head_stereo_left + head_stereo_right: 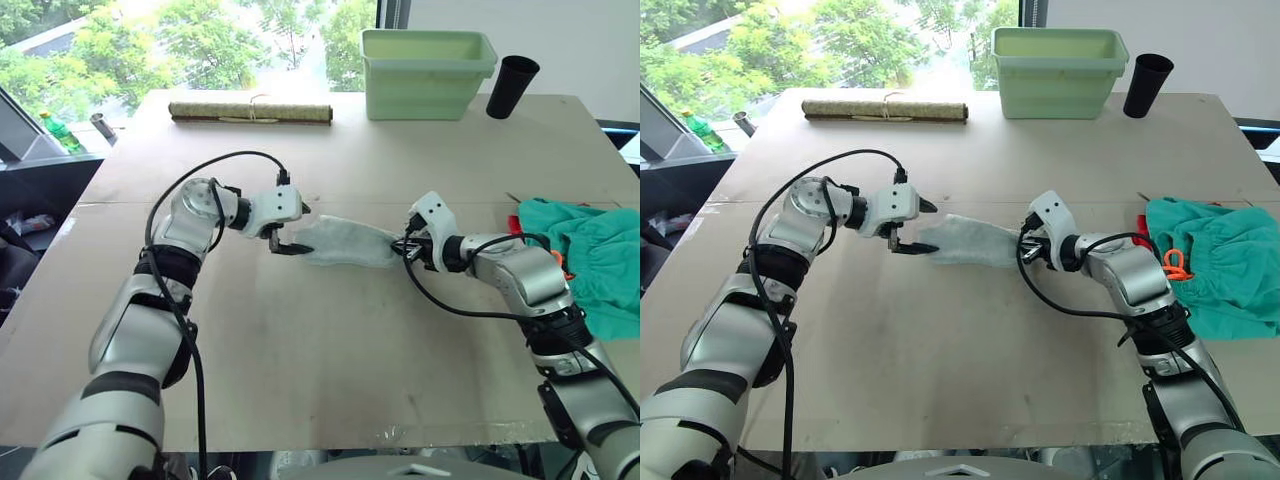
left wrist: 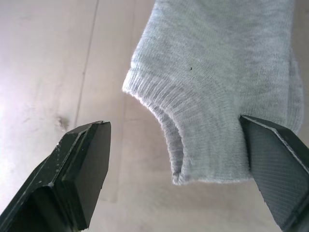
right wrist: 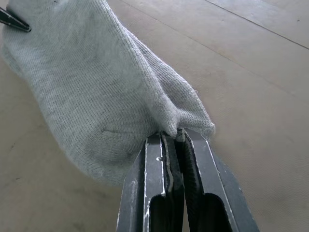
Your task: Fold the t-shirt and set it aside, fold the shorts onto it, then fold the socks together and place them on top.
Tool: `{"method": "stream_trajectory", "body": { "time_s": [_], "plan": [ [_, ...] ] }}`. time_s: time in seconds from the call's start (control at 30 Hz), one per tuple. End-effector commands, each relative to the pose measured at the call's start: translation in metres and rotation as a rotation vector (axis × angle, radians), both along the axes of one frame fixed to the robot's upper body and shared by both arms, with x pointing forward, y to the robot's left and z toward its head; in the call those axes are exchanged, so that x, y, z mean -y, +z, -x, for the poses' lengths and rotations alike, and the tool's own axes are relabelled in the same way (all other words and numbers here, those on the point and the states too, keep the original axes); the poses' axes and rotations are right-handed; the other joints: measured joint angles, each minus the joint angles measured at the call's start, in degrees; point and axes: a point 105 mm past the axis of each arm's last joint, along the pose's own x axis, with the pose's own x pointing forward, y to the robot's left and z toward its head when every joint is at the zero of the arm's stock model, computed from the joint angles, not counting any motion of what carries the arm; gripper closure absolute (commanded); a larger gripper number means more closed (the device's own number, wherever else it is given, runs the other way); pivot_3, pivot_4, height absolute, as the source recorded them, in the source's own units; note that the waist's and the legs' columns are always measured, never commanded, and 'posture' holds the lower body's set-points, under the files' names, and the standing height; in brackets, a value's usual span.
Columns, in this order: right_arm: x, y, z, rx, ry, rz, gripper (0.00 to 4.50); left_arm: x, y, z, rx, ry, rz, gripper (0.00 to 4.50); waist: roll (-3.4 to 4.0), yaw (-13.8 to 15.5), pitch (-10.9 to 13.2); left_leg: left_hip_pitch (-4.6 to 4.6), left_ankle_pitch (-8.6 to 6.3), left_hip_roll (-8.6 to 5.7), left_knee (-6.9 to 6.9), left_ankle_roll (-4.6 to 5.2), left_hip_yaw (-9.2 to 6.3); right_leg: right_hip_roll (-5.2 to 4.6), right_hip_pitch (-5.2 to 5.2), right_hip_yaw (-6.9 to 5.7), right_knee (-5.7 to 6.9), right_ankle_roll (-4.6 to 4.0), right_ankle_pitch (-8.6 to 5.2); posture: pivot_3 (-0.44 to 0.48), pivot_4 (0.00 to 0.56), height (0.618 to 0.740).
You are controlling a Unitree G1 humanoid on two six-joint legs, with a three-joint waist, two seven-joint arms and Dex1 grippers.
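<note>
Socks [image 1: 345, 243] lie at frame centre on table [image 1: 300, 350], long axis approx. horizontal, cuff end toward frame left, toe end toward frame right.

Left gripper [image 1: 288, 236], centre-left: fingers spread wide at cuff end, straddling ribbed cuff opening in left wrist view; no grip on fabric. One finger [image 2: 273, 159] touches or sits just beside cuff edge; cannot tell which.

Right gripper [image 1: 1028, 250], centre-right: fingers closed tight, pinching toe-end fabric; right wrist view shows fabric bunched at pinch point.

Shorts [image 1: 1220, 260] w/ orange drawstring, far right edge, rumpled, well apart from socks.

Green bin [image 1: 427, 72] and black cup [image 1: 512, 86], upper right.
</note>
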Motion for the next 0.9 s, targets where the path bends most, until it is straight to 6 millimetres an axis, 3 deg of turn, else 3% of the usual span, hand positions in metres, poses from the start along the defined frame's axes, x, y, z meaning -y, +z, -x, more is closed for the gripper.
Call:
{"method": "stream_trajectory", "body": {
  "time_s": [0.03, 0.27, 0.33, 0.37, 0.47, 0.6, 0.73, 0.9],
  "plan": [
    [0.0, 0.006, -0.001, 0.027, 0.007, -0.006, 4.5, 0.013, 0.032, 0.004, -0.011, -0.054, 0.167, 0.03, 0.0, 0.0, 0.0, -0.01, 0.0, 0.0, 0.0, 0.0, -0.01, 0.0, -0.01, -0.02, 0.01, 0.0, 0.0, 0.0, 0.15, 0.737],
    [0.001, 0.008, -0.002, 0.04, 0.015, 0.0, 4.5, 0.039, 0.093, 0.048, -0.241, -0.287, 0.463, 0.03, 0.0, -0.1, 0.0, -0.02, 0.01, 0.01, 0.02, 0.0, -0.01, 0.02, 0.0, 0.0, 0.01, 0.0, 0.0, 0.0, 0.15, 0.737],
    [0.002, 0.01, -0.004, 0.057, 0.014, 0.001, 3.82, 0.047, 0.099, 0.048, -0.234, -0.288, 0.503, 0.0, 0.0, -0.1, 0.0, 0.0, 0.01, 0.01, 0.03, 0.0, -0.01, 0.03, 0.01, 0.01, 0.02, 0.01, 0.0, 0.0, 0.15, 0.737],
    [0.003, 0.011, -0.005, 0.069, 0.012, 0.004, 3.39, 0.055, 0.095, 0.043, -0.219, -0.263, 0.508, 0.0, 0.0, -0.1, 0.0, 0.01, 0.01, 0.0, 0.03, 0.0, -0.01, 0.03, 0.03, 0.02, 0.03, 0.01, 0.0, 0.0, 0.15, 0.737],
    [0.012, 0.023, -0.012, 0.148, -0.024, 0.015, 2.04, 0.077, 0.052, 0.026, -0.147, -0.167, 0.385, 0.0, 0.0, 0.3, 0.0, 0.06, 0.01, -0.04, 0.06, 0.0, -0.02, 0.02, 0.11, 0.02, 0.04, 0.01, 0.0, 0.0, 0.15, 0.737],
    [0.021, 0.049, -0.015, 0.263, -0.064, -0.021, 0.02, 0.092, 0.019, 0.02, -0.17, -0.1, 0.446, 0.0, 0.0, 0.1, 0.0, 0.04, 0.01, -0.03, 0.07, 0.0, 0.02, 0.04, 0.06, 0.08, 0.08, 0.02, 0.0, 0.0, 0.15, 0.737],
    [0.031, 0.06, -0.01, 0.309, -0.082, -0.044, 0.02, 0.091, 0.004, 0.024, -0.209, -0.089, 0.466, 0.0, -0.01, 0.0, 0.0, 0.04, 0.02, 0.06, 0.0, -0.03, 0.06, 0.1, -0.04, 0.1, 0.12, 0.0, -0.01, 0.0, 0.15, 0.737],
    [0.038, 0.061, 0.002, 0.301, -0.086, -0.116, 0.02, 0.083, 0.007, 0.024, -0.217, -0.063, 0.513, 0.0, -0.01, 0.1, 0.0, 0.06, 0.03, 0.05, 0.02, -0.03, 0.05, 0.06, 0.0, 0.1, 0.1, -0.01, -0.01, 0.0, 0.15, 0.737]
  ]
}}
